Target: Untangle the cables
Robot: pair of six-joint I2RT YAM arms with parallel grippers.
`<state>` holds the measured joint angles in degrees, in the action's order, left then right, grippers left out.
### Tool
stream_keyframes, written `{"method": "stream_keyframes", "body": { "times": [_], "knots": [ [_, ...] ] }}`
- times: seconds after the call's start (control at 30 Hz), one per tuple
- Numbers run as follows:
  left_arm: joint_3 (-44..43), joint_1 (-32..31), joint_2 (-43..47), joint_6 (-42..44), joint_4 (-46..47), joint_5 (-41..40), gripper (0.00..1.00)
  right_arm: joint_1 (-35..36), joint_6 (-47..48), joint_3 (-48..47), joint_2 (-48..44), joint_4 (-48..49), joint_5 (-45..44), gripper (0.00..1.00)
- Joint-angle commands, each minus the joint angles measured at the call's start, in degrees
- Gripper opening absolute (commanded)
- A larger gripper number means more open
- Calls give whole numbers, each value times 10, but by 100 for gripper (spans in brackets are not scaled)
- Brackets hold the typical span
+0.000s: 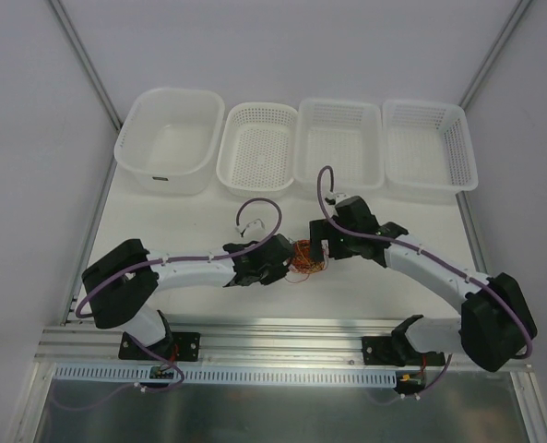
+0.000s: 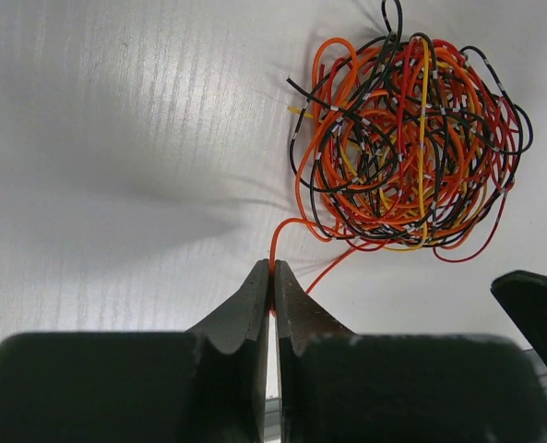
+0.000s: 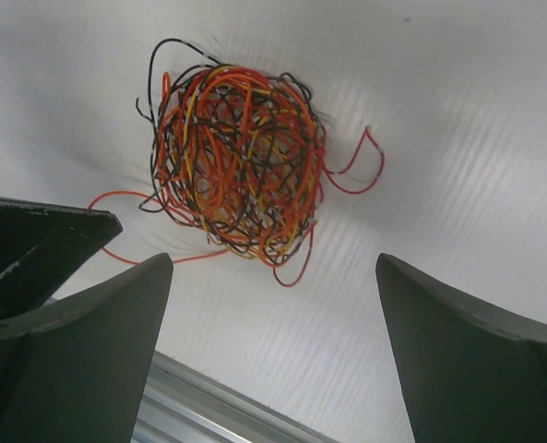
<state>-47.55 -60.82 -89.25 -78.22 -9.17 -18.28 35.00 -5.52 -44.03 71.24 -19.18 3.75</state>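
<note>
Left wrist view: my left gripper is clamped on 1 orange strand trailing out of the cables, a tight ball of red, orange, black and yellow wire lying on the white table. The pinch sits just outside the ball, on a loose run of wire. I judge that gives me a clean line to pull without dragging the whole knot. My right gripper hangs at the opposite side of the ball, fingers spread wide and holding nothing, near enough to pin the mass if it slides. Overhead, both arms meet at the ball. Beyond it, close together, 4 white baskets stand in a row, presumably for freed wires. By my reading, the untangling is at its very start.
</note>
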Motion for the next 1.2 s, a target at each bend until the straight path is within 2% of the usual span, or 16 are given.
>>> {"method": "stream_keyframes", "body": {
  "times": [0.0,0.17,0.23,0.27,0.33,0.37,0.43,0.47,0.57,0.77,0.9,1.03,1.17],
  "knots": [
    [-15,-5,16,34,6,-4,0,16,-11,-35,32,38,9,97],
    [-7,-5,44,80,6,-16,0,34,-45,-43,99,58,-15,98],
    [-5,-5,64,103,5,-21,0,34,-54,-41,124,65,-34,93],
    [-1,-5,70,111,5,-23,0,35,-59,-41,131,65,-54,86],
    [3,-4,93,133,6,-22,0,34,-62,-40,144,66,-64,78],
    [8,-4,101,142,4,-22,0,34,-63,-40,150,66,-73,68],
    [11,-3,126,170,-1,-25,0,34,-66,-35,150,61,-91,55],
    [16,-1,135,178,-15,-25,0,34,-67,-32,142,57,-108,38],
    [24,18,175,206,-52,-19,0,27,-64,-22,119,30,-133,18],
    [51,118,277,266,-120,9,0,-24,-62,1,51,-13,-154,4],
    [41,179,347,326,-169,8,0,-77,-61,9,-9,-52,-148,2],
    [-2,230,382,371,-230,9,0,-128,-55,3,-73,-84,-135,1],
    [-52,280,403,413,-274,-7,0,-151,-48,-15,-109,-123,-128,1]
  ]
}}
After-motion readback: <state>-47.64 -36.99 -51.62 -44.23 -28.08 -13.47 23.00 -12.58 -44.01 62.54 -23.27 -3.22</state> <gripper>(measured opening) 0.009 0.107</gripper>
